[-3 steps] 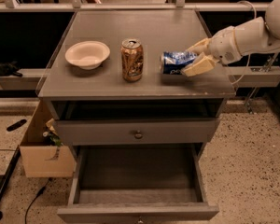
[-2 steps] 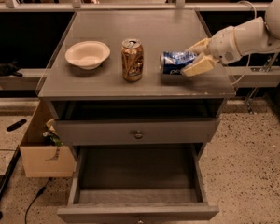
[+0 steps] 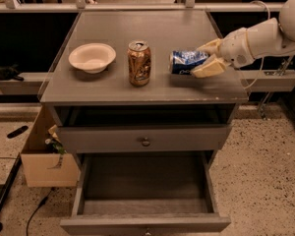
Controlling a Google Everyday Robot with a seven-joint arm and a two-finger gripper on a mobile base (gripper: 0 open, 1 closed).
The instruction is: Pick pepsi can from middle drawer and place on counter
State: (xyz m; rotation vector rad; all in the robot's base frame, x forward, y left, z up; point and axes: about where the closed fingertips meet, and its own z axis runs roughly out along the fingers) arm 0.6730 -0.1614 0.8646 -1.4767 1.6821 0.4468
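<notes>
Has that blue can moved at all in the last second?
No. The pepsi can, between the opening fingers, keeps its same gap right of the gold-brown can on the counter.

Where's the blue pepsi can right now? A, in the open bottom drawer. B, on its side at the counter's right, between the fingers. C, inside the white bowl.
B: the pepsi can lies sideways at the right of the counter, between the gripper's opening fingers; the middle drawer is bare.
</notes>
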